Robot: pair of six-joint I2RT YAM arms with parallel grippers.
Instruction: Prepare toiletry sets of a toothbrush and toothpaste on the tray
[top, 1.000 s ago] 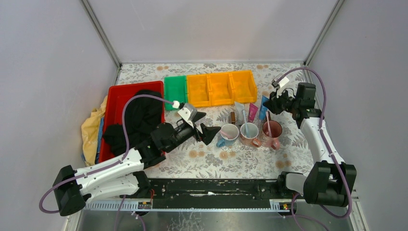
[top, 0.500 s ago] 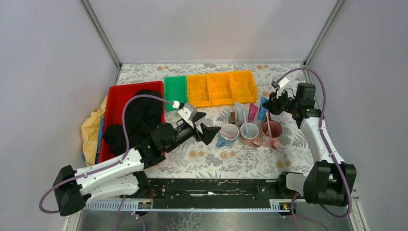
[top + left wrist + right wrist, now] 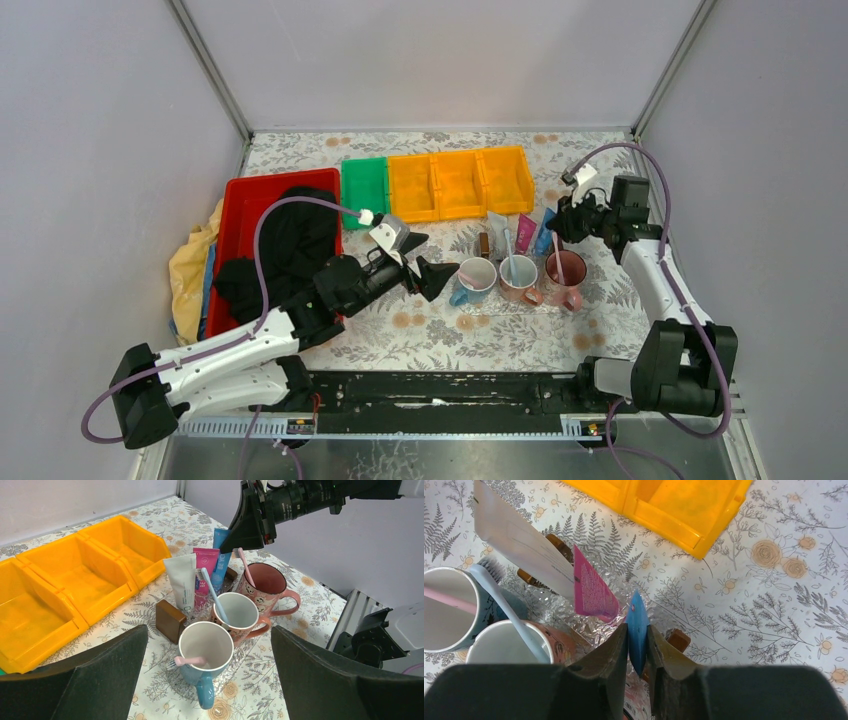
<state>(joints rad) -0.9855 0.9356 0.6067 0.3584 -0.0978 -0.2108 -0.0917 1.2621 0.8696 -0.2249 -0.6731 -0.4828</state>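
Observation:
Three mugs stand in a row on a clear tray. The blue mug holds a pink toothbrush. A light blue toothbrush leans in the middle mug, and another pink one stands in the red mug. Behind them stand a white toothpaste tube and a magenta one. My right gripper is shut on the blue tube, which is upright at the tray's back right. My left gripper hovers wide open just to the left of the blue mug.
Yellow bins and a green bin line the back. A red bin with black cloth sits at the left, beside a yellow cloth. Small brown blocks lie by the tubes.
My right gripper has shifted slightly left and down with the blue tube in it. The left arm has not moved.

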